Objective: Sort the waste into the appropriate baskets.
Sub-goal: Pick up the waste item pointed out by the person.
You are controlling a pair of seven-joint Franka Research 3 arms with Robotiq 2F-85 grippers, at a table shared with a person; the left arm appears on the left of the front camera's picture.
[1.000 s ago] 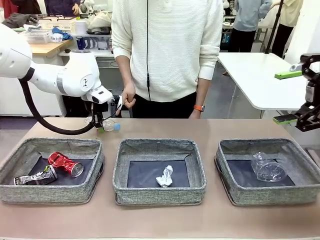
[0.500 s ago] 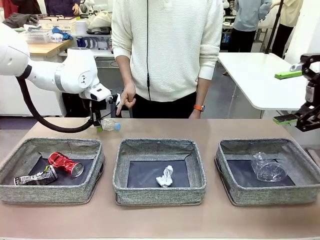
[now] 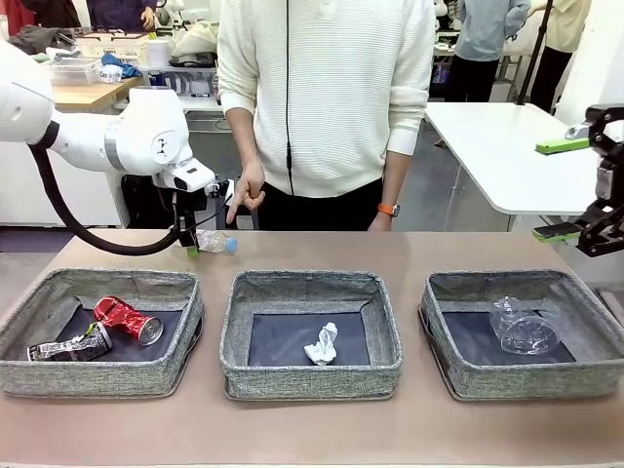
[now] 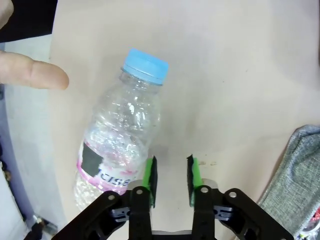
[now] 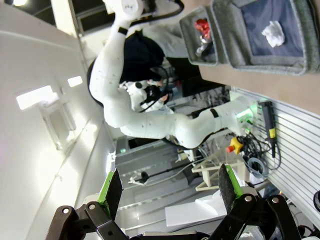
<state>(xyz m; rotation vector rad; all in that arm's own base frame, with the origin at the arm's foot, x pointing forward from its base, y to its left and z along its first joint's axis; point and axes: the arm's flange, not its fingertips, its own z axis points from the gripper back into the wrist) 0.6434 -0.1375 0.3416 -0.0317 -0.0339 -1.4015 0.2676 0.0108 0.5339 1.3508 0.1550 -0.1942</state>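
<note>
Clear bottle (image 4: 122,135), blue cap, crinkled, pink label; left fingers (image 4: 149,175) slightly apart, empty

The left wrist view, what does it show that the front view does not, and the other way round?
Left wrist view alone: the left gripper, its fingers apart with nothing between them, beside the bottle; a person's fingertip nearby. Front view alone: the middle and right baskets with the paper ball and plastic cup. Both: the bottle lying on the table, and the left basket with the red can.
</note>
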